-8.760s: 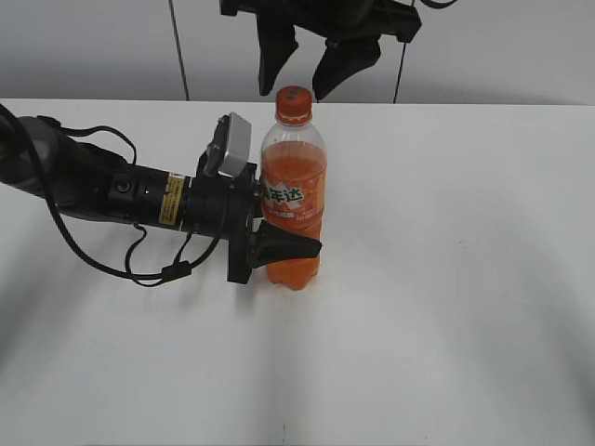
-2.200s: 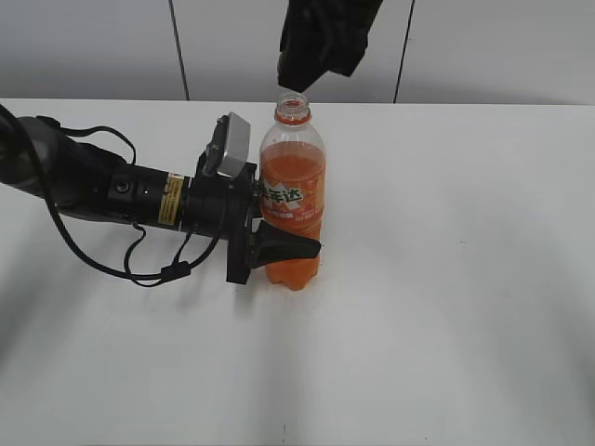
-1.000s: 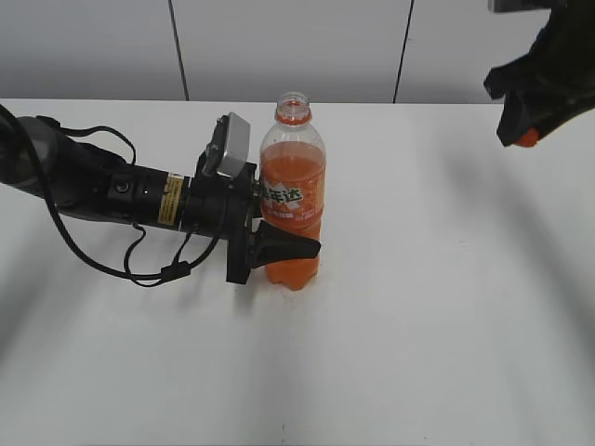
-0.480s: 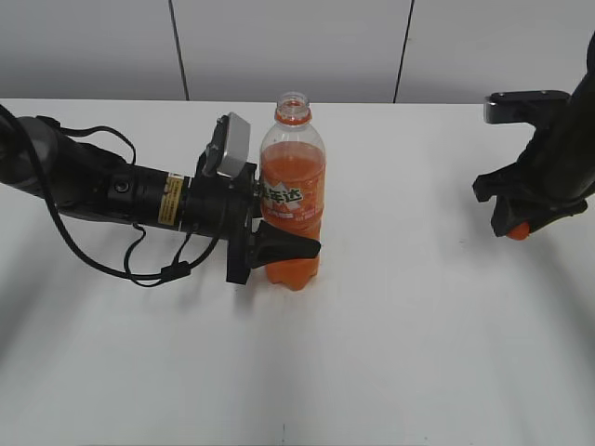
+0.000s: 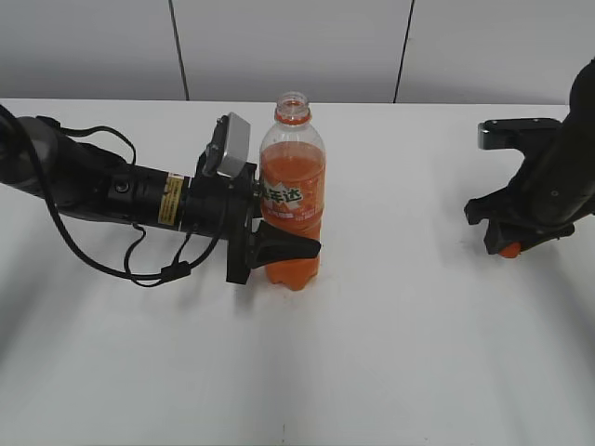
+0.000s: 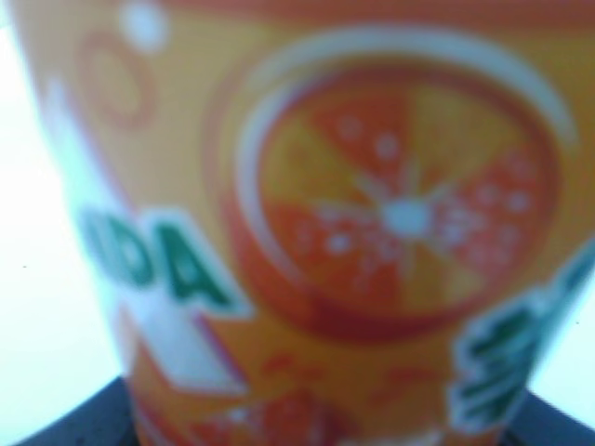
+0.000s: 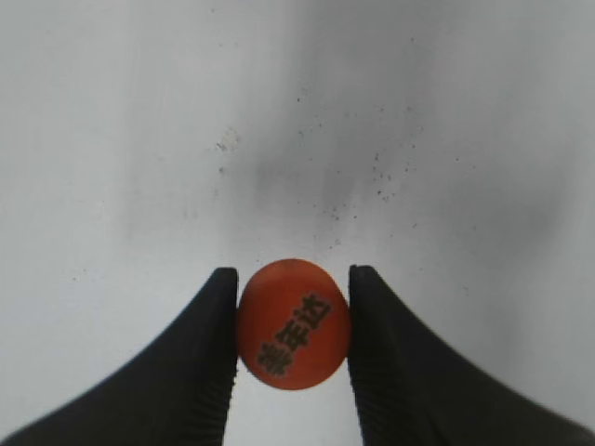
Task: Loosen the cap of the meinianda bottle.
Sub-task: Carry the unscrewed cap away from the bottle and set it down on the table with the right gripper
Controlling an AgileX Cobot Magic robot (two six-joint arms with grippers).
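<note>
Standing upright a little left of centre on the white worktop (image 5: pixel 390 362), the bottle (image 5: pixel 293 200) has its mouth bare, the orange neck ring showing under the threads. The left pincer (image 5: pixel 279 249) comes in from nine o'clock, lying low along the worktop, and is clenched around the bottle's lower body, one black finger wrapping across the front below the label. From the left wrist camera the label (image 6: pixel 372 232) fills nearly everything, blurred, with an orange-slice print and green letters; only dark corners of the pincer show at the bottom edge.

Off at three o'clock from the bottle, well apart from it, the right pincer (image 5: pixel 509 243) is down close to the worktop with a spot of orange at its tip. Its wrist camera shows this plainly: the cap (image 7: pixel 294 323), top face toward the lens with dark characters printed on it, is pinched between the two black fingers (image 7: pixel 203 358), both touching its sides. Whether the cap touches the surface below I cannot tell.
</note>
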